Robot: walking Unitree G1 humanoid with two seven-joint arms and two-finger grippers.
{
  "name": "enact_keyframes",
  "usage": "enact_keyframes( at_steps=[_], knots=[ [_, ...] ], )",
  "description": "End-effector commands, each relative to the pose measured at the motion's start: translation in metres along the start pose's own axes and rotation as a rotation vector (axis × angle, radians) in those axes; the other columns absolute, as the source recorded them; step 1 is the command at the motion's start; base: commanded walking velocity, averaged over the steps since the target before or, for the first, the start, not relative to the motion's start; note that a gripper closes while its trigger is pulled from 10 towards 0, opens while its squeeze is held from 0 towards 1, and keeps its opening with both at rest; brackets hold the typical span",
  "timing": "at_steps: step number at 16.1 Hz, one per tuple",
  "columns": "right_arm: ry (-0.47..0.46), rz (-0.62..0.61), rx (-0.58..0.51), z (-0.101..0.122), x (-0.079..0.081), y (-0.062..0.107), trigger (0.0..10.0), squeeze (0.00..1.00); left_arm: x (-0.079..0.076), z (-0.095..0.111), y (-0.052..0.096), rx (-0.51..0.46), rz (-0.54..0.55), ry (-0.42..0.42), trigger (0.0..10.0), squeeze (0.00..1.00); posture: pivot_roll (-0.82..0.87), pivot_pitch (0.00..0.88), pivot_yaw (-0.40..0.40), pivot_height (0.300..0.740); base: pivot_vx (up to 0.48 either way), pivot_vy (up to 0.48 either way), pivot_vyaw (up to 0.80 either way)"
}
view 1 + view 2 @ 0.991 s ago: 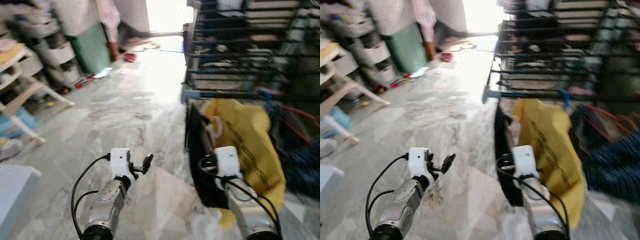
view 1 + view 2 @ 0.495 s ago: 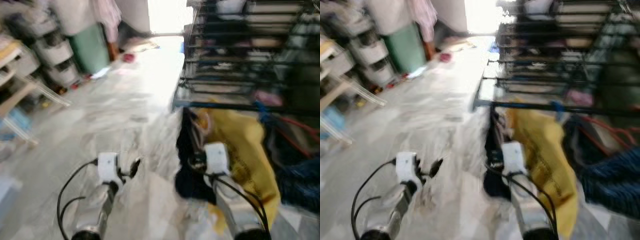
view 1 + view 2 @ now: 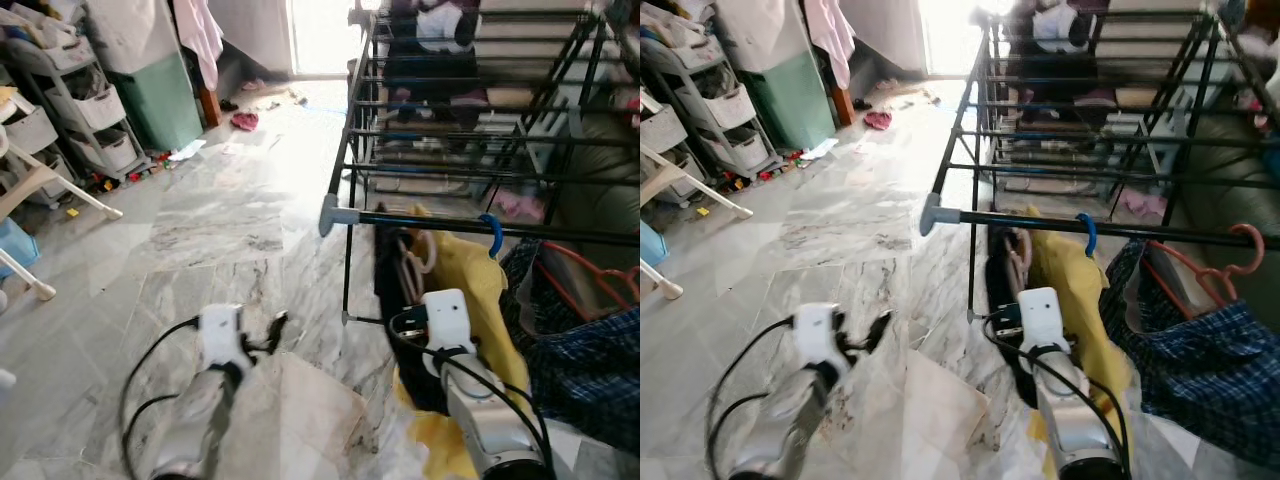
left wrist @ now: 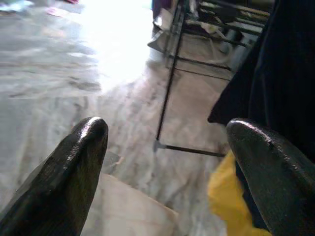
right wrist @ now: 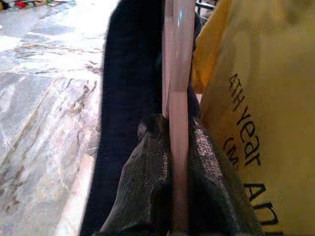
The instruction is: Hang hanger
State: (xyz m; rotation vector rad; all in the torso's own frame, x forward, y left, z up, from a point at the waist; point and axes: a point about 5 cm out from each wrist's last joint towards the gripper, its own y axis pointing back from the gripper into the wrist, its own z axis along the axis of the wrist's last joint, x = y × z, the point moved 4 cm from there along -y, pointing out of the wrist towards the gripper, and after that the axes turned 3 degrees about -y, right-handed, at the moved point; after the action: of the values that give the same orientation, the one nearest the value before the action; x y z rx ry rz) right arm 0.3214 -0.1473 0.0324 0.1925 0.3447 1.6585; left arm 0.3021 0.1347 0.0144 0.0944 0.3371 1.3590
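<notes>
Here the right gripper (image 5: 179, 182) is seen clamped on a pale pink hanger (image 5: 178, 73), whose flat stem is pinched between the two black fingers (image 5: 147, 162). A dark garment (image 3: 395, 300) hangs on that hanger, with a yellow shirt (image 3: 480, 290) just beside it. The hanger's hook (image 3: 418, 250) is held close under the black rail (image 3: 500, 226) of the drying rack (image 3: 450, 130), but is not yet seen over it. The carrying step is judged nearly done; next the hook must be lifted above the rail and lowered onto it, beside the blue hook (image 3: 493, 234). The left gripper (image 4: 167, 147) is held low over the marble floor (image 3: 200, 230), its fingers apart and empty.
</notes>
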Motion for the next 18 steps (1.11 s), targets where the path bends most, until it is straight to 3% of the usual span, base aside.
enact_keyframes(
  at_steps=[1, 3, 6, 10, 14, 16, 18],
  knots=[
    [0.007, 0.013, -0.049, 0.013, 0.002, -0.001, 10.0, 0.0, 0.009, 0.003, 0.004, -0.015, 0.044, -0.004, 10.0, 0.0, -0.17, 0.0, 0.032, 0.74, 0.0, 0.0, 0.0],
    [0.022, 0.043, -0.038, 0.012, 0.006, -0.001, 10.0, 0.0, 0.013, -0.003, 0.009, -0.009, 0.079, 0.012, 10.0, 0.0, -0.15, 0.0, -0.001, 0.74, 0.0, 0.0, 0.0],
    [0.05, 0.085, -0.033, 0.015, 0.012, -0.006, 10.0, 0.0, 0.006, -0.004, 0.009, -0.013, 0.095, 0.019, 10.0, 0.0, -0.13, 0.0, -0.037, 0.74, 0.0, 0.0, 0.0],
    [0.032, 0.074, -0.03, 0.013, 0.016, -0.007, 10.0, 0.0, 0.009, -0.003, 0.01, 0.001, 0.093, -0.031, 10.0, 0.0, -0.13, 0.0, 0.005, 0.74, 0.0, 0.0, 0.0],
    [0.023, 0.042, 0.002, -0.01, 0.014, 0.007, 10.0, 0.0, 0.006, 0.001, 0.006, -0.003, 0.045, -0.048, 10.0, 0.0, -0.15, 0.0, 0.046, 0.74, 0.0, 0.0, 0.0],
    [0.071, 0.026, 0.004, -0.026, 0.006, 0.024, 10.0, 0.0, 0.006, 0.003, 0.005, -0.012, 0.042, -0.05, 10.0, 0.0, -0.15, 0.0, 0.051, 0.74, 0.0, 0.0, 0.0],
    [0.091, 0.002, -0.034, -0.025, -0.001, 0.031, 10.0, 0.0, 0.006, 0.002, 0.006, -0.013, 0.04, -0.049, 10.0, 0.0, -0.16, 0.0, 0.057, 0.74, 0.0, 0.0, 0.0]
  ],
)
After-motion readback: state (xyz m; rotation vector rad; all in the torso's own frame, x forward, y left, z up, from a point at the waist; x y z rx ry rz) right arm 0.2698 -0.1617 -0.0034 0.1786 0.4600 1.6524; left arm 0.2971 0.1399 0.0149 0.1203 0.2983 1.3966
